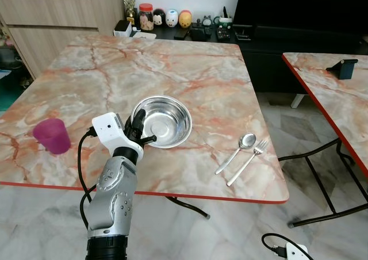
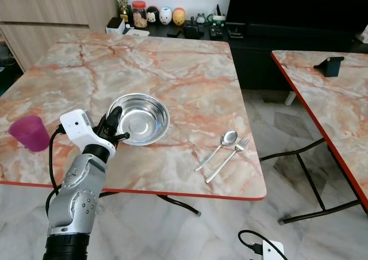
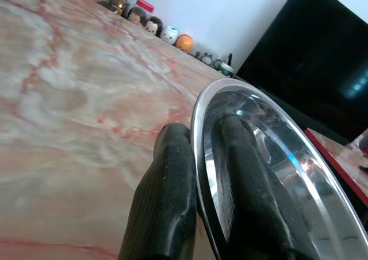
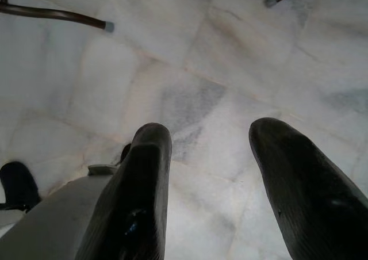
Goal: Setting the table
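Closest to me, the left claw pinches the near-left rim of the steel bowl, one finger outside the rim and the other inside. That bowl is held above the marbled desk, toward its near edge. Left of it stands a purple cup; to its right lie a spoon and fork, side by side. Down low, the right claw hangs over the floor with its fingers spread apart.
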Available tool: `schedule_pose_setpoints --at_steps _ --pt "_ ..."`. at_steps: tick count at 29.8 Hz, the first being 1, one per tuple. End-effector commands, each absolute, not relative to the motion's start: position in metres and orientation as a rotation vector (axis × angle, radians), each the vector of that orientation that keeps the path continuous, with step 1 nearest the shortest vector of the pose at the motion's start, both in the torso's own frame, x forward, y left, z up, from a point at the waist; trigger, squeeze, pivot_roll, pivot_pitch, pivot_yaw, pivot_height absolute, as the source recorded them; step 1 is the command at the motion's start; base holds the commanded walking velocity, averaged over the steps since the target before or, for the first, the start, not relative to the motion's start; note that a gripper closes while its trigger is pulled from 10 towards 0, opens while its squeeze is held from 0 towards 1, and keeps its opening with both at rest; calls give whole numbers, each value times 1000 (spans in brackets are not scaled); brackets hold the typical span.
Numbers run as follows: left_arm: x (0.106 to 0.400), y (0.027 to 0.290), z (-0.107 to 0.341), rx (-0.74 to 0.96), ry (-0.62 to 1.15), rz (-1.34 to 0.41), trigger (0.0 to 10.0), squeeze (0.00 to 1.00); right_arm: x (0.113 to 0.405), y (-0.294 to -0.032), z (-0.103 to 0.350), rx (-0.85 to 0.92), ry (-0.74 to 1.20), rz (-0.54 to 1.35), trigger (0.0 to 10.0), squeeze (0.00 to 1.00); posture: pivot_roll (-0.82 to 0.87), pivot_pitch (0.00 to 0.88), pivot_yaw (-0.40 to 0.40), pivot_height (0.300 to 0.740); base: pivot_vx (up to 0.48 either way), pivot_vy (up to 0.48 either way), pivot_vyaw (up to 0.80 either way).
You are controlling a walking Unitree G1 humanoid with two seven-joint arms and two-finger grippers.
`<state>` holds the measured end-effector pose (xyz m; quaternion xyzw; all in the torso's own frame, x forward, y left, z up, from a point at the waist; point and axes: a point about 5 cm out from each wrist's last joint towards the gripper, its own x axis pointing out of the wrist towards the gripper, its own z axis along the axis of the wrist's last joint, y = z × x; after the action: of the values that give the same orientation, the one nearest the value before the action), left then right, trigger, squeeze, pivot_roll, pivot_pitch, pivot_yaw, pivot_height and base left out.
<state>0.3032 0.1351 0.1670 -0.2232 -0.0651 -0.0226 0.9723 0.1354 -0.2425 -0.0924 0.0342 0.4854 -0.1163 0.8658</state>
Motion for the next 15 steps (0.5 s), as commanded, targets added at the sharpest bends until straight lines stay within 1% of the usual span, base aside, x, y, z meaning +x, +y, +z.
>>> schedule_pose_setpoints --at_steps 1,15 --pt "305 130 177 -443 -172 -62 10000 0 135 -247 -91 64 1009 -262 10000 0 125 0 -84 740 0 -326 0" --pt "306 128 179 -446 -184 -71 10000 0 135 -247 -91 70 1010 -266 10000 0 126 0 -84 740 0 -326 0"
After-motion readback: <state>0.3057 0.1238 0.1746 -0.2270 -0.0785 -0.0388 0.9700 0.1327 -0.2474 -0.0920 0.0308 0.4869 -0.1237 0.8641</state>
